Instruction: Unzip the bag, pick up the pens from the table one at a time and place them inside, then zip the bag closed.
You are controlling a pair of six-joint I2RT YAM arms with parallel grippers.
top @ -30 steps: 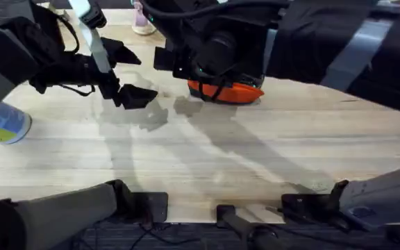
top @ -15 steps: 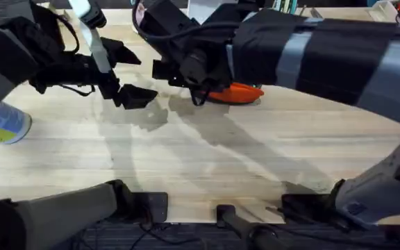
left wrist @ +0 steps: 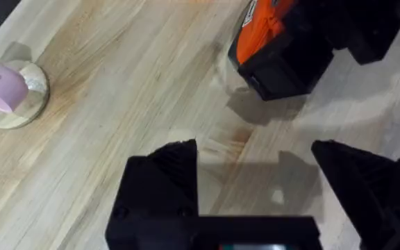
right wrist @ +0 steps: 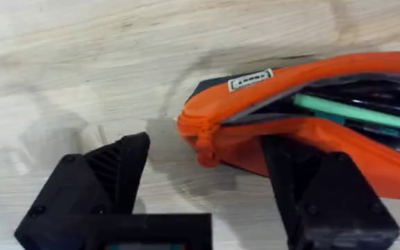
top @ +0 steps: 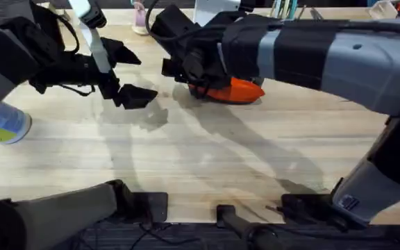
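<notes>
The orange bag point(top: 240, 89) lies at the far middle of the table point(top: 207, 153). In the right wrist view the bag point(right wrist: 269, 139) is unzipped along its top, and dark pens point(right wrist: 367, 94) and a green stick point(right wrist: 339, 112) lie inside. A small orange pull point(right wrist: 204, 147) hangs at its closed end. My right gripper point(right wrist: 207, 191) is open and straddles that end of the bag. From above, the right gripper point(top: 188, 75) covers the bag's left end. My left gripper point(top: 134, 73) hovers open and empty left of the bag, with the bag point(left wrist: 264, 28) just ahead of it.
A blue and yellow bottle point(top: 3, 123) lies at the left edge. A pink object on a round base point(left wrist: 7, 90) stands at the far left of the table, with other small items along the far edge. The near half of the table is bare wood.
The right arm has stretched lower and further across, bringing its gripper down to the bag's left end. The left arm has stayed where it was.
</notes>
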